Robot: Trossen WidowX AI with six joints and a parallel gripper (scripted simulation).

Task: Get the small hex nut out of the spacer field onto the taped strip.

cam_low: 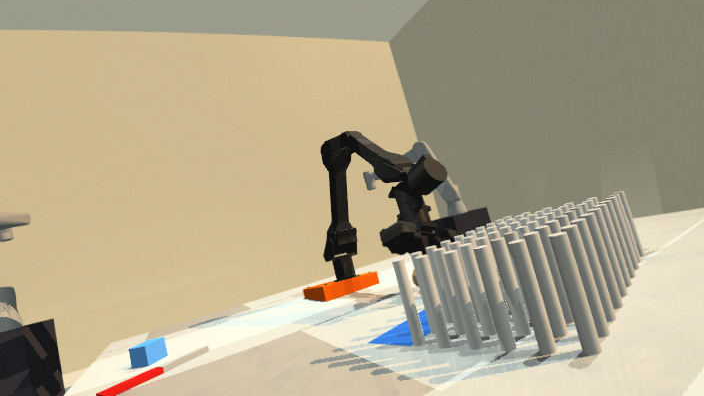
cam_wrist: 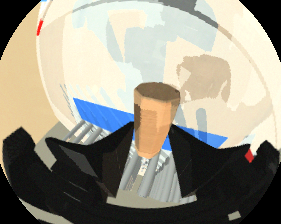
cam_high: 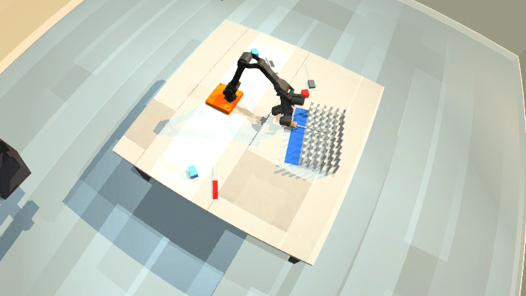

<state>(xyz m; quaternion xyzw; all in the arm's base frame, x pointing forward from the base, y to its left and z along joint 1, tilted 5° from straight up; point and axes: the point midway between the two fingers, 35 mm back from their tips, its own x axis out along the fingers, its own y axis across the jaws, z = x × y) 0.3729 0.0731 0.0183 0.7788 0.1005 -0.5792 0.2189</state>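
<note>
My gripper (cam_high: 291,124) (cam_wrist: 151,126) is shut on the wooden handle (cam_high: 294,124) (cam_wrist: 153,120) of a tool, above the blue taped strip (cam_high: 294,151) (cam_low: 402,333) (cam_wrist: 101,111). The tool's thin pale shaft (cam_high: 300,126) points from the handle over the strip toward the spacers; its far end is lost among them. The grey metal spacers (cam_high: 321,137) (cam_low: 529,288) (cam_wrist: 147,179) stand upright in close rows. In the exterior view the spacers hide the fingers. I cannot make out the hex nut in any view.
A red-handled tool (cam_high: 215,189) (cam_low: 132,381) and a light blue block (cam_high: 193,171) (cam_low: 147,352) lie near one table edge. A red block (cam_high: 305,93) and a grey-handled tool (cam_high: 311,84) lie beyond the strip's far end. Another blue block (cam_high: 254,51) and dark-handled tool (cam_high: 271,63) lie behind the arm.
</note>
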